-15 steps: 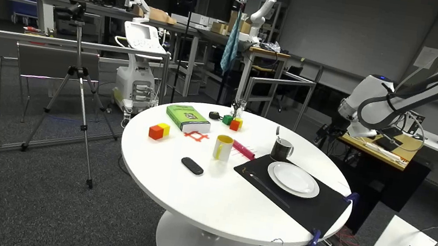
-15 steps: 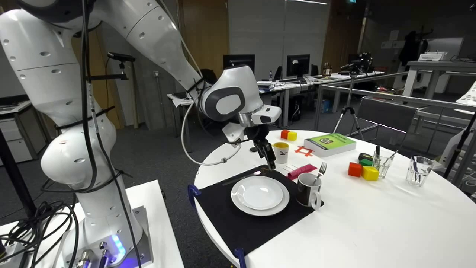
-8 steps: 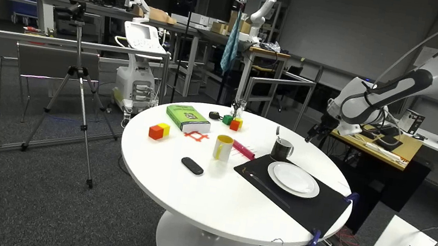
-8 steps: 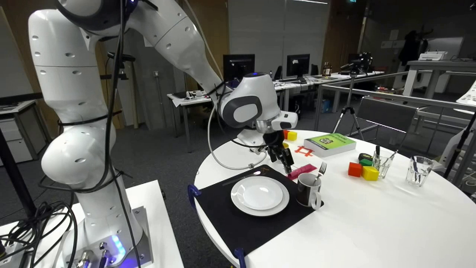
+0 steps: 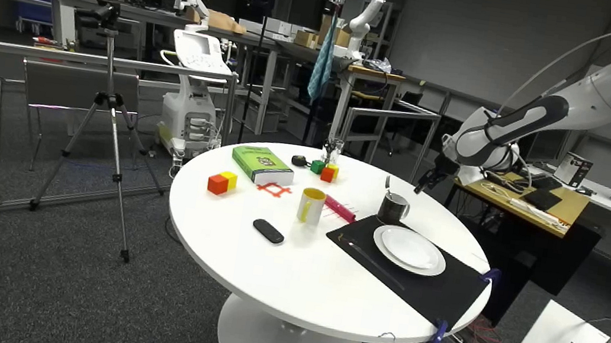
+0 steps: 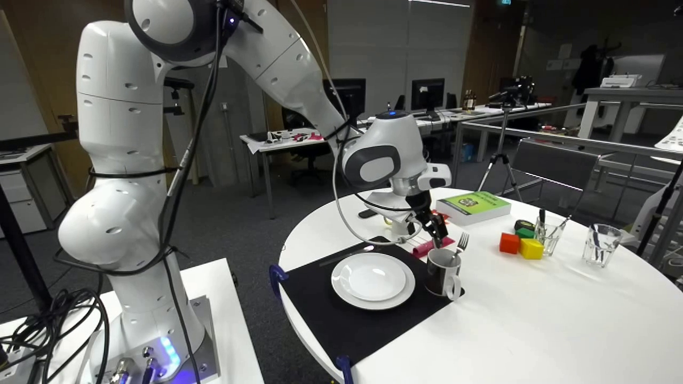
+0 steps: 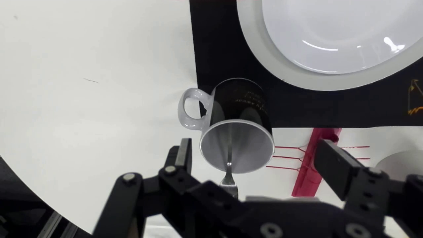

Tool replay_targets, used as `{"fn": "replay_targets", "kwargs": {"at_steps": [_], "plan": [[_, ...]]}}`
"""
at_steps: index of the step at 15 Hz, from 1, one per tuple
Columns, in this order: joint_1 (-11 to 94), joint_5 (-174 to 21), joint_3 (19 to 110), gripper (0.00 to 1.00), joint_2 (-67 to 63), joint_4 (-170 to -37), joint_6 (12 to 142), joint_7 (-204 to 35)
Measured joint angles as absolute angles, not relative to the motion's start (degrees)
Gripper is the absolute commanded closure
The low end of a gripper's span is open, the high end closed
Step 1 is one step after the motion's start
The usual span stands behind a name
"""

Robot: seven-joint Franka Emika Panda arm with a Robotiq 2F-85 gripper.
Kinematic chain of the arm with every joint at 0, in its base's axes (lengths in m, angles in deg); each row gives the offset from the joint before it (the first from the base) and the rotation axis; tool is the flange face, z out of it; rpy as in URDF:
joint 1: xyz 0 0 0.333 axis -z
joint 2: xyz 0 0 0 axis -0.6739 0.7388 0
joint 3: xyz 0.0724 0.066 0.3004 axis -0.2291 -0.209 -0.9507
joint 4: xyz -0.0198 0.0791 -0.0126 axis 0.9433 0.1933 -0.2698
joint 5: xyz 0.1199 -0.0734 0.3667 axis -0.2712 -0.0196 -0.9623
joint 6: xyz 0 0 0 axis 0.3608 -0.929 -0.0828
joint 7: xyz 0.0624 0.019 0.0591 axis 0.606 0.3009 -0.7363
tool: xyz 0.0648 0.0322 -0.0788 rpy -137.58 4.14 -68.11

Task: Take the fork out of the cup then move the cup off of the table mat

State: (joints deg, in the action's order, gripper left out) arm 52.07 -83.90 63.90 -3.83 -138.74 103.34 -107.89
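Silver metal fork (image 6: 462, 243) in black cylindrical cup (image 6: 438, 278), on black rectangular mat (image 6: 344, 325), beside white round plates (image 6: 373, 277).

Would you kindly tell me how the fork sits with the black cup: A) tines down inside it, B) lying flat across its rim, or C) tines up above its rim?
C: in an exterior view the tines of the fork stick up past the rim of the cup, and the wrist view shows the fork's stem running down inside.
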Motion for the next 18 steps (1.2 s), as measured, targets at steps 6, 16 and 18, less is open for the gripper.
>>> {"fn": "replay_targets", "kwargs": {"at_steps": [6,16,18], "plan": [[53.09,-83.82,63.87,0.0,2.54,-133.29,103.34,-108.0],[53.09,-83.76,62.75,0.0,8.36,-127.1,103.34,-107.68],[53.08,-83.71,62.7,0.0,8.38,-127.24,103.34,-107.64]]}}
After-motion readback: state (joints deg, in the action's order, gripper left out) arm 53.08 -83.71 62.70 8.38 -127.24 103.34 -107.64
